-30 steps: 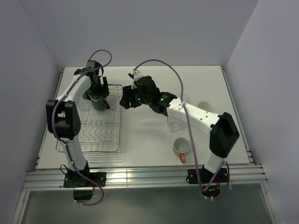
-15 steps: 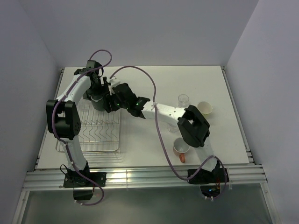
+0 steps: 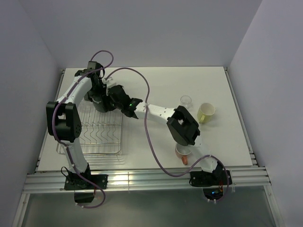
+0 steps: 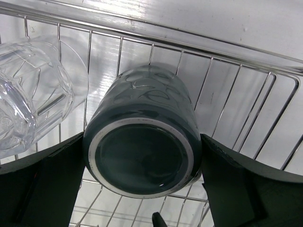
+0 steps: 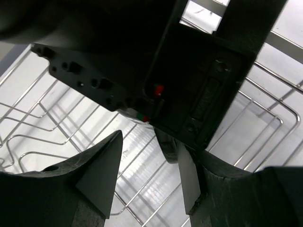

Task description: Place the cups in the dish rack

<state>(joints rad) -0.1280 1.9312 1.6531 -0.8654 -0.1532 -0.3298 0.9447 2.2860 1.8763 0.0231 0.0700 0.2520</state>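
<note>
The black mug (image 4: pixel 142 142) stands upside down in the dish rack (image 3: pixel 97 135), at its far end. My left gripper (image 3: pixel 98 98) is open around the mug, one finger on each side; in the left wrist view the gripper (image 4: pixel 142 163) frames the mug's base. A clear glass tumbler (image 4: pixel 28 104) lies in the rack beside the mug. My right gripper (image 3: pixel 112 94) is open and empty, right next to the left gripper, over the rack (image 5: pixel 57 118). On the table are another clear tumbler (image 3: pixel 186 100), the pale yellow-green cup (image 3: pixel 206 112) and the orange mug (image 3: pixel 182 152).
The right arm (image 3: pixel 182 125) stretches across the middle of the table and partly covers the orange mug. The left gripper's black body (image 5: pixel 165 71) fills the top of the right wrist view. Walls close in the table at the back and on both sides.
The right arm has swung left from the table's middle until its gripper is next to the left gripper over the rack. The left arm and the black mug have not moved.
</note>
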